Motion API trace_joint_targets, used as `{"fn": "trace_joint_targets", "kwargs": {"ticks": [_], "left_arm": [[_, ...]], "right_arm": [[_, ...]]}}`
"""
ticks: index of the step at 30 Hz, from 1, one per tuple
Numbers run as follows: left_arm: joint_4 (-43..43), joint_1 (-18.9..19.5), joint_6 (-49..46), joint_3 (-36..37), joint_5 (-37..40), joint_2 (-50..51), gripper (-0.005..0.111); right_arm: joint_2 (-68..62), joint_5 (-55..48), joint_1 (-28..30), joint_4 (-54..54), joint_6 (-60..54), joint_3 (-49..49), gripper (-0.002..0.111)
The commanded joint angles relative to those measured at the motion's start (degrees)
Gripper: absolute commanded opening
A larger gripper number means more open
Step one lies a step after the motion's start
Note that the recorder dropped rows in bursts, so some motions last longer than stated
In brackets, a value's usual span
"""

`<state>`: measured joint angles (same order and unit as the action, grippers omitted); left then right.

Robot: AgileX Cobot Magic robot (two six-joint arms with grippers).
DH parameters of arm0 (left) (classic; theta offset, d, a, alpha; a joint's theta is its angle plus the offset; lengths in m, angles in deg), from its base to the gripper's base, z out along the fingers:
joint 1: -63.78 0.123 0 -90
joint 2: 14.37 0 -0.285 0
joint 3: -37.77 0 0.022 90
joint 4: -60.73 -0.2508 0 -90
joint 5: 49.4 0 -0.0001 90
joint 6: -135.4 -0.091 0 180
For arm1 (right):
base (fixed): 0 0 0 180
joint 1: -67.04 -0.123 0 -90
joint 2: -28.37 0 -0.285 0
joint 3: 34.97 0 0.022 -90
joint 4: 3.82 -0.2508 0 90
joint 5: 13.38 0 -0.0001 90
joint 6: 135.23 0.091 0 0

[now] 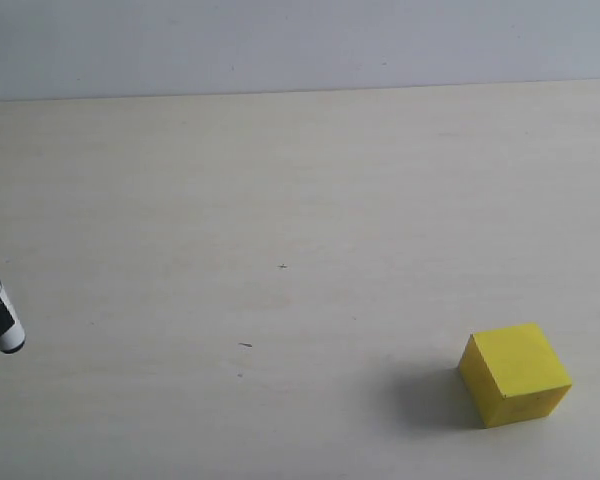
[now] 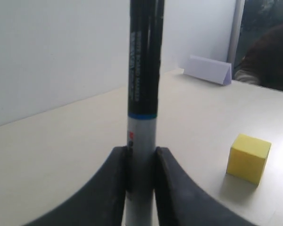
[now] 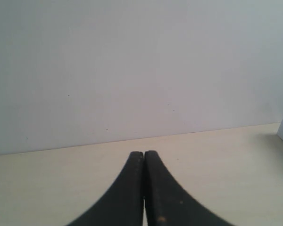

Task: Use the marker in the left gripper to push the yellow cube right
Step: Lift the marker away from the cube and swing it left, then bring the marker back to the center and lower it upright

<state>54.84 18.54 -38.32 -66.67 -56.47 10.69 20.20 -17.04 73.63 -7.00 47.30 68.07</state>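
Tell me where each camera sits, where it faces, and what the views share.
Left wrist: on the left arm, looking along the left gripper, shut on the marker, toward the yellow cube.
Right wrist: on the right arm, facing a bare wall over the table; right gripper shut, empty.
Exterior: off the arms, looking down on the table; only a left gripper sliver shows, left edge.
Shared: left wrist and exterior both show marker and cube.

Left gripper [image 2: 141, 150]: two matte black fingers [image 2: 112, 188], smooth, curved, widening toward base. Right gripper [image 3: 144, 154]: same black curved pair, tips rounded, small pale specks low on one finger.
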Motion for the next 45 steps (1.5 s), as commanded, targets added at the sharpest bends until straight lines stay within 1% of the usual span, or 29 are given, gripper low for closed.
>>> {"fn": "trace_joint_targets", "kwargs": {"ticks": [1, 3, 4, 5, 6, 7, 10, 12, 15, 18, 23, 26, 28, 31, 32, 35, 38, 45], "left_arm": [[0.5, 0.1, 1.8, 0.1, -9.6, -0.2, 0.0], [0.5, 0.1, 4.7, 0.1, -14.3, -0.2, 0.0], [1.5, 0.1, 8.5, -0.3, -15.6, 0.0, 0.0], [4.3, 0.1, 11.6, -1.8, -13.7, 0.5, 0.0], [6.7, 0.1, 12.3, -3.6, -10.4, 1.6, 0.0], [8.6, 0.1, 11.7, -6.6, -5.3, 3.6, 0.0], [9.1, 0.1, 12.2, -16.6, 8.3, 12.7, 0.0], [9.3, 0.1, 12.2, -24.0, 15.0, 21.2, 0.0], [9.3, 0.1, 14.0, -33.6, 22.4, 34.2, 0.0], [9.3, 0.1, 18.2, -43.0, 28.9, 47.8, 0.0], [9.4, 0.1, 25.7, -53.9, 38.0, 64.5, 0.0], [9.4, 0.1, 28.7, -57.5, 38.5, 71.1, 0.0], [9.5, 0.1, 28.8, -59.3, 38.5, 74.7, 0.0], [12.1, 0.0, 29.0, -61.2, 39.6, 79.2, 0.0], [13.6, 0.2, 30.1, -62.0, 40.8, 81.1, 0.0], [14.2, 0.7, 33.0, -64.3, 44.9, 85.4, 0.0], [14.2, 0.7, 33.3, -66.7, 46.6, 89.1, 0.0], [14.9, 0.7, 33.3, -71.3, 47.0, 95.6, 0.0]], "right_arm": [[0.4, 0.3, 0.4, 0.1, -0.4, -0.3, 0.0], [0.4, 0.3, 0.4, 0.1, -0.4, -0.3, 0.0], [0.4, 0.3, 0.4, 0.1, -0.4, -0.3, 0.0], [0.4, 0.3, 0.4, 0.1, -0.4, -0.3, 0.0], [0.4, 0.3, 0.4, 0.1, -0.4, -0.3, 0.0], [0.4, 0.3, 0.4, 0.1, -0.4, -0.3, 0.0], [0.4, 0.3, 0.4, 0.1, -0.4, -0.3, 0.0], [0.4, 0.3, 0.4, 0.2, -0.4, -0.3, 0.0], [0.4, 0.3, 0.4, 0.3, -0.4, -0.3, 0.0], [0.4, 0.3, 0.4, 0.3, -0.4, -0.3, 0.0], [0.4, 0.3, 0.4, 0.3, -0.4, -0.3, 0.0], [0.4, 0.3, 0.4, 0.3, -0.4, -0.3, 0.0], [0.4, 0.3, 0.4, 0.3, -0.4, -0.3, 0.0], [0.4, 0.3, 0.4, 0.3, -0.4, -0.3, 0.0], [0.4, 0.3, 0.4, 0.3, -0.4, -0.3, 0.0], [0.4, 0.3, 0.4, 0.3, -0.4, -0.3, 0.0], [0.4, 0.3, 0.4, 0.3, -0.4, -0.3, 0.0], [0.4, 0.3, 0.4, 0.3, -0.4, -0.3, 0.0]]}}
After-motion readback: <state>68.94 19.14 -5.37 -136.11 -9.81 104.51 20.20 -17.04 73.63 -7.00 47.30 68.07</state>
